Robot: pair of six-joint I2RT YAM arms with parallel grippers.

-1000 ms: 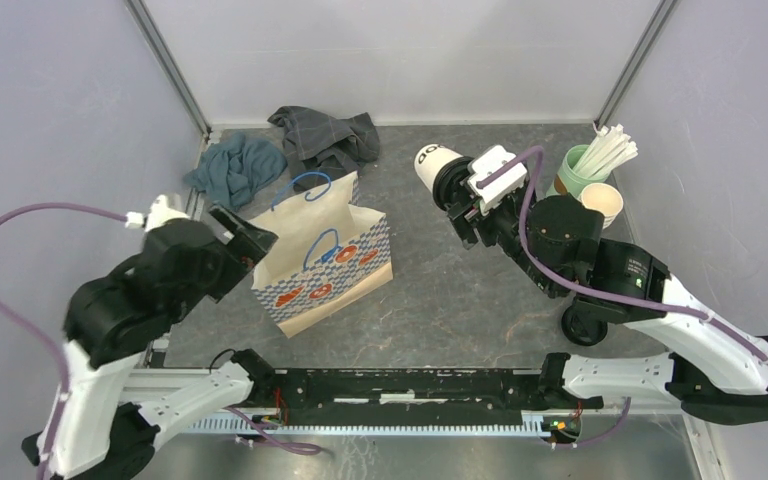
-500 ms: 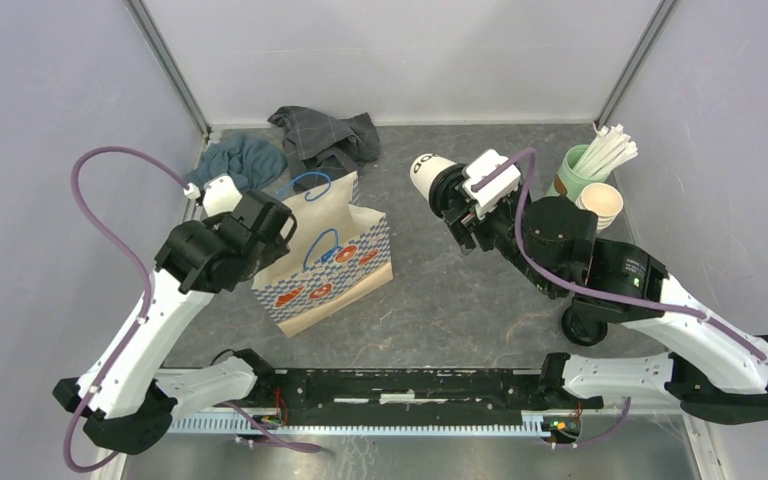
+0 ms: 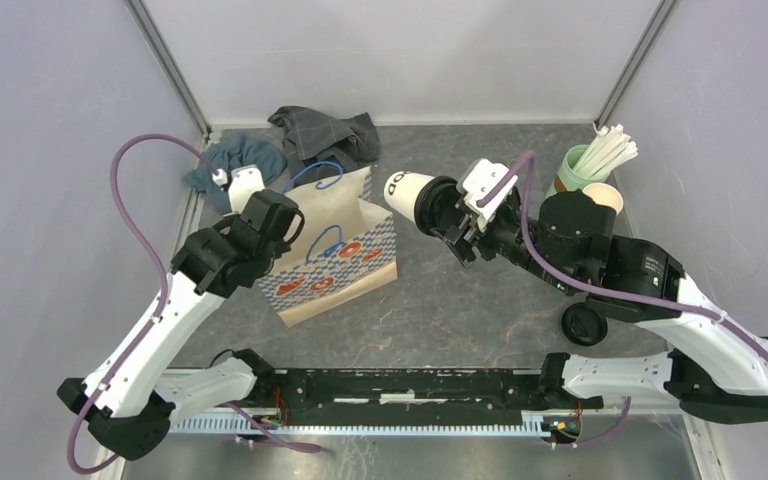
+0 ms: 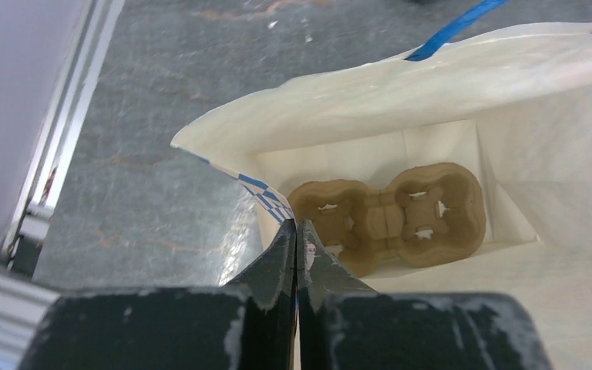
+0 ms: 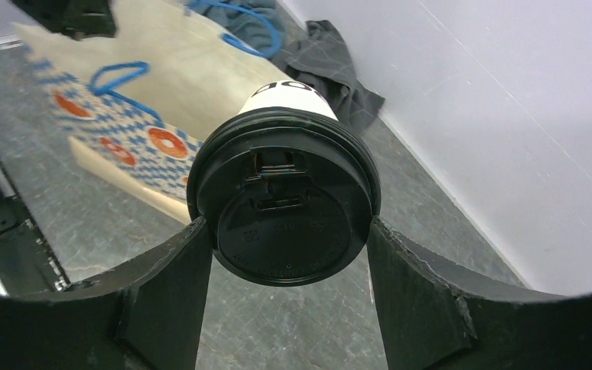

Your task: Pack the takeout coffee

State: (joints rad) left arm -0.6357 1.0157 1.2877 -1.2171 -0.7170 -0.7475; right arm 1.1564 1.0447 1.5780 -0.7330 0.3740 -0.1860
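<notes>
Clamps the takeout coffee (image 3: 402,190) sideways in the right gripper (image 5: 287,229), aloft, just beside the mouth of the open paper bag (image 3: 332,262). Pinches the bag's rim in the clenched left gripper (image 4: 297,231), above a pulp cup carrier (image 4: 389,216) inside.

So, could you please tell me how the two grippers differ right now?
The left gripper has its jaws pressed together, pinching the rim of the paper bag. The right gripper has its jaws spread wide around the black lid of the takeout coffee. The left sits at the bag's mouth. The right holds its cup on its side, bottom toward the bag. Both grip something.
</notes>
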